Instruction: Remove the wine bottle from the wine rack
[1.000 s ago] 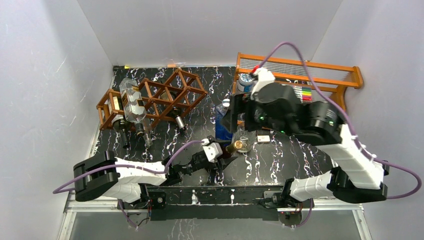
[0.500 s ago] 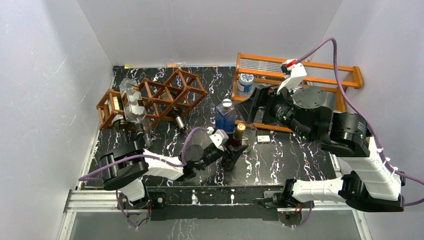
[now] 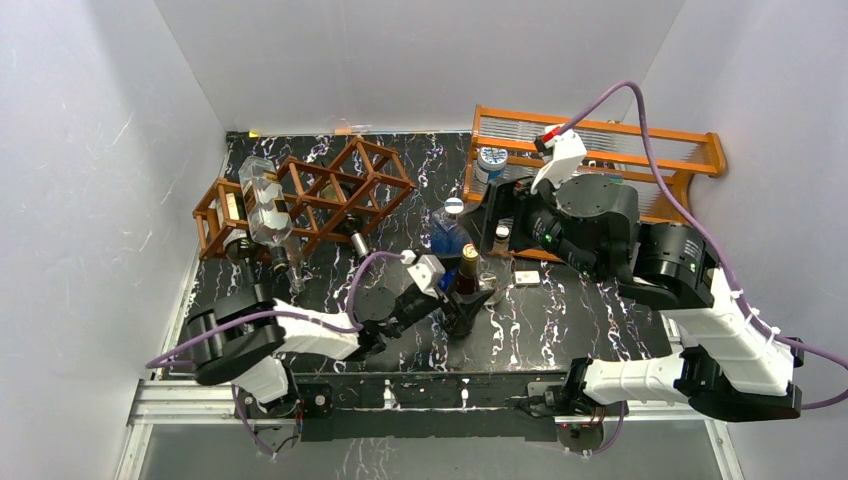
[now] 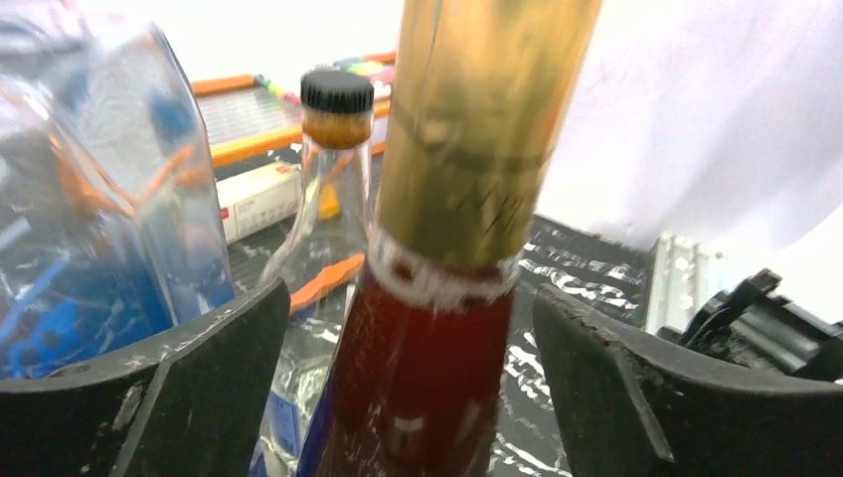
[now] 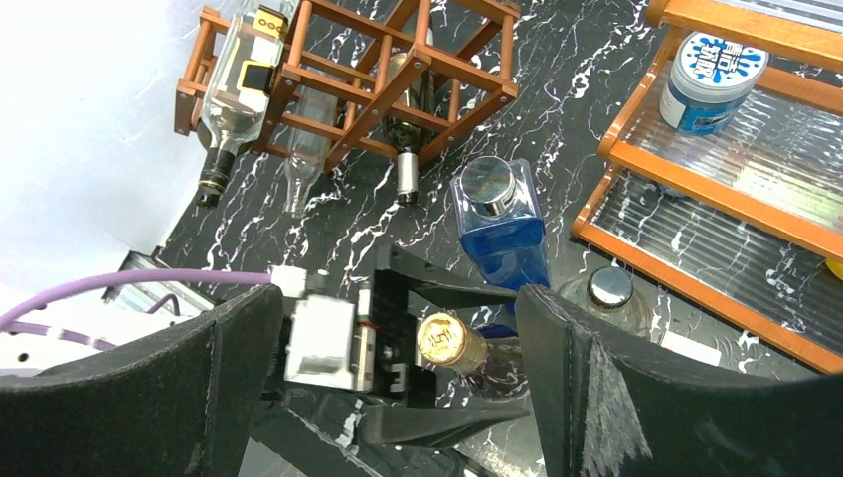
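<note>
Wine bottle (image 3: pixel 466 272) upright — off wine rack (image 3: pixel 310 200)

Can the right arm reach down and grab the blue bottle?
Probably yes. The right end effector hangs open above the blue bottle, and nothing covers its silver cap. The gold-topped bottle stands close beside, though.

No words or numbers can be read. The jar lid (image 5: pixel 718 62) has blue marks. The clear bottle (image 5: pixel 237 79) in the wine rack (image 5: pixel 424 40) has a yellow label. Both are too small.
</note>
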